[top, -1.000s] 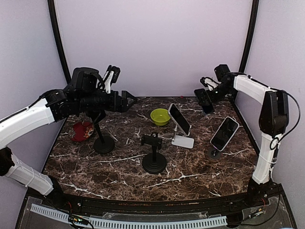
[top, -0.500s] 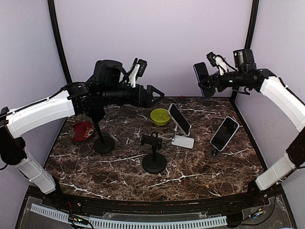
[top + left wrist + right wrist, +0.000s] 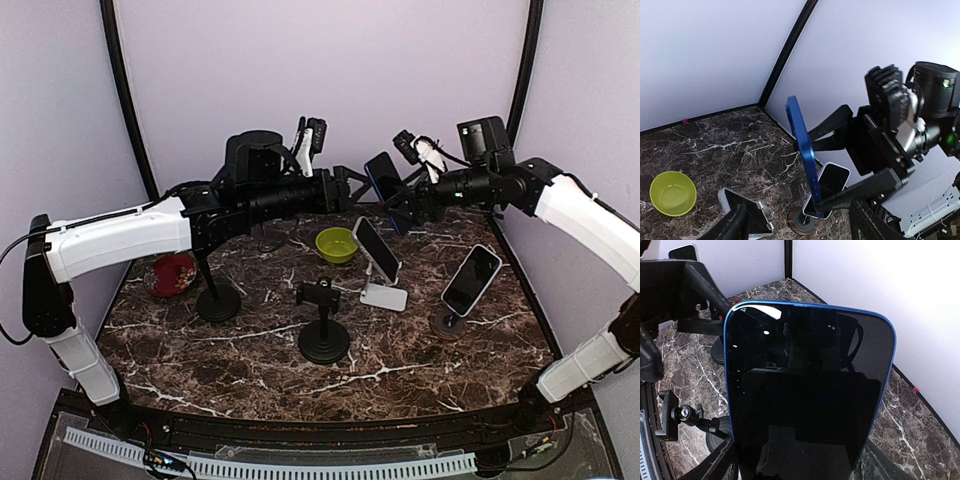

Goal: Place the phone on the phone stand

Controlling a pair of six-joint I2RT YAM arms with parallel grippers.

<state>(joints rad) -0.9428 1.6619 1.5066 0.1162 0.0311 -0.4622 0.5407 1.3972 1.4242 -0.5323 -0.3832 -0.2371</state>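
A blue-edged phone [image 3: 383, 178] with a dark screen is held in the air above the back of the table by my right gripper [image 3: 402, 200], which is shut on it. It fills the right wrist view [image 3: 807, 390] and shows edge-on in the left wrist view [image 3: 805, 145]. My left gripper [image 3: 355, 186] is open and just left of the phone, its fingers [image 3: 737, 225] wide apart with the phone ahead between them. An empty black clamp stand [image 3: 323, 322] stands at mid-table, and shows in the right wrist view [image 3: 680, 415].
A second black stand [image 3: 216, 298] stands at the left under my left arm. A white stand [image 3: 383, 293] and a round stand [image 3: 448, 322] each hold a phone. A green bowl [image 3: 336, 244] and a red object [image 3: 172, 275] lie on the marble table [image 3: 250, 380].
My right arm has swung left and up with the phone toward the table's middle. My left arm has reached further right, so the two grippers now meet.
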